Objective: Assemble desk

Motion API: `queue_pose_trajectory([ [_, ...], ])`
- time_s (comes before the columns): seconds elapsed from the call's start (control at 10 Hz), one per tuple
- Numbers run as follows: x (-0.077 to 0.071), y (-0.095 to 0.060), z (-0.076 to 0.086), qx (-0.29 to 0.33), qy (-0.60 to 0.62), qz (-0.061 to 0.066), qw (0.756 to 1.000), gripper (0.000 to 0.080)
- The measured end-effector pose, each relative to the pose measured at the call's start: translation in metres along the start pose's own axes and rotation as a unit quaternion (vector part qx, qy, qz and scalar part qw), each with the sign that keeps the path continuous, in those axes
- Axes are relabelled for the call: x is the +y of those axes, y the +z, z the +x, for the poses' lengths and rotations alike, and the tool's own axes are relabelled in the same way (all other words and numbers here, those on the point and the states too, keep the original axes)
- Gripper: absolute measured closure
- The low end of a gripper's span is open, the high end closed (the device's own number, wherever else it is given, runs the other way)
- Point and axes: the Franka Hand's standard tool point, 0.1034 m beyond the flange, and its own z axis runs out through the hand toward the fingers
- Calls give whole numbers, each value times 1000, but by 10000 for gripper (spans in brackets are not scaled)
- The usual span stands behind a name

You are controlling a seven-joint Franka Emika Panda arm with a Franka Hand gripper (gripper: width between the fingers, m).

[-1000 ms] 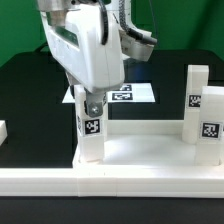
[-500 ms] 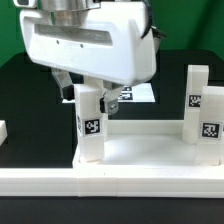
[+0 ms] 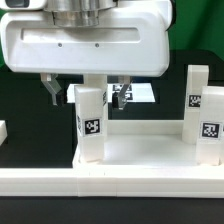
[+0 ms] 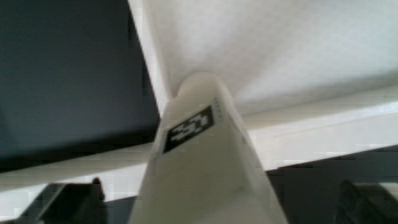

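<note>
The white desk top (image 3: 145, 150) lies flat at the front of the exterior view. A white square-section leg (image 3: 91, 125) with a tag stands upright on its left corner. Two more tagged legs (image 3: 196, 95) (image 3: 209, 125) stand at the right. My gripper (image 3: 85, 92) is open, and its fingers (image 3: 50, 88) hang on either side of the left leg's top without touching it. In the wrist view the leg (image 4: 210, 150) rises between my dark fingertips (image 4: 63, 203), the gripper (image 4: 214, 207) centred over it, with the desk top (image 4: 285, 50) below.
The marker board (image 3: 140, 94) lies on the black table behind the left leg. A long white rail (image 3: 40, 180) runs along the front edge. A small white part (image 3: 3, 130) sits at the exterior view's left edge.
My hand has turned square to the camera over the left leg. Its fingers now straddle the leg's top. The legs and desk top have not moved.
</note>
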Motion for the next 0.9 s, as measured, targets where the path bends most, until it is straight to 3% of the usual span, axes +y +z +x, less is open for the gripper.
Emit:
queue_pose_trajectory([
  [0.6, -2, -7, 1, 3, -149, -4, 989, 176],
  [0.7, -2, -7, 1, 3, -147, -4, 989, 311],
  [0.8, -1, -7, 1, 3, -146, -5, 989, 311],
  [0.9, -1, -7, 1, 3, -146, -5, 989, 457],
])
